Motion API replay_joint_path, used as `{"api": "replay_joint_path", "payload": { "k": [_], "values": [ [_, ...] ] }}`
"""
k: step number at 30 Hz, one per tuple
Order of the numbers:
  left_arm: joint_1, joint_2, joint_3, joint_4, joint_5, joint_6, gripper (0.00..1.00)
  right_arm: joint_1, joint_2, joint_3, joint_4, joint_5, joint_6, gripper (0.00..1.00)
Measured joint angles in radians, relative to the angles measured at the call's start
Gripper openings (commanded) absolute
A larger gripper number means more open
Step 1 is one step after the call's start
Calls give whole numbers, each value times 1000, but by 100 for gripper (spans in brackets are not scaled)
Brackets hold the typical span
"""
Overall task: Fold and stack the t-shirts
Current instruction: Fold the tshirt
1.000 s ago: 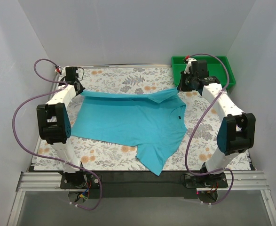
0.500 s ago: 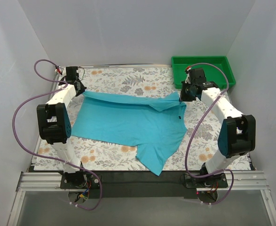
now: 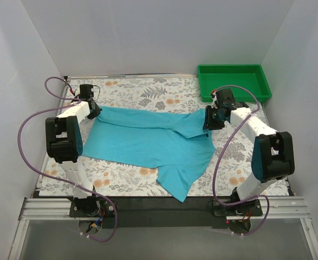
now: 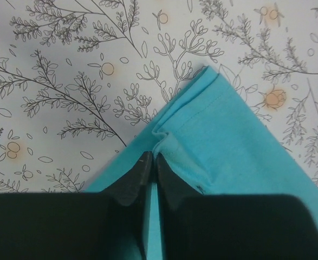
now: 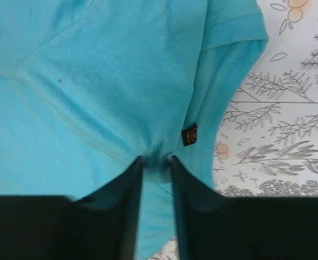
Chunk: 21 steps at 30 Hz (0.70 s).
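Both arms have pulled back toward the near side since a second ago. The right end effector (image 3: 208, 120) has left the green tray (image 3: 232, 81) and now sits over the right end of the polo shirt (image 3: 148, 143), and the shirt's far edge has come nearer with it.

Top view: polo shirt is spread across the middle of the floral worktop (image 3: 142, 95), mostly flat, far edge running between the two end effectors. One part hangs toward the near edge at centre-right. Left end effector (image 3: 93, 110) is at the shirt's far-left corner. Green tray is at the far-right corner of the worktop, apart from the shirt.

Left wrist: left end effector (image 4: 154, 158) is clenched on the polo shirt (image 4: 229, 141), fingers nearly together with a thin fold of cloth pinched between them. The hemmed corner points away from the camera and lies on the worktop (image 4: 66, 65).

Right wrist: right end effector (image 5: 157, 160) has its fingers a little apart with puckered cloth of the polo shirt (image 5: 93, 81) bunched between the tips. Can't tell if it is still gripping or has let go. A small dark label (image 5: 189, 134) sits just right of the fingertips by a seam. A sleeve (image 5: 234, 27) ends top right, with bare worktop (image 5: 289, 119) beyond it.
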Motion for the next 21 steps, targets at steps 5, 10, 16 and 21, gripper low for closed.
{"api": "replay_joint_path", "payload": {
  "k": [5,10,16,21],
  "values": [
    [0,21,0,-2,-4,17,45,-6,15,1,2,-11,-33,56],
    [0,-19,-26,7,-10,33,68,-50,15,3,14,-8,-33,55],
    [0,-172,-143,-10,-19,12,70,-129,19,3,71,-26,-12,49],
    [0,-266,-259,-19,-30,-13,70,-164,81,3,140,-61,15,48]
  ]
}}
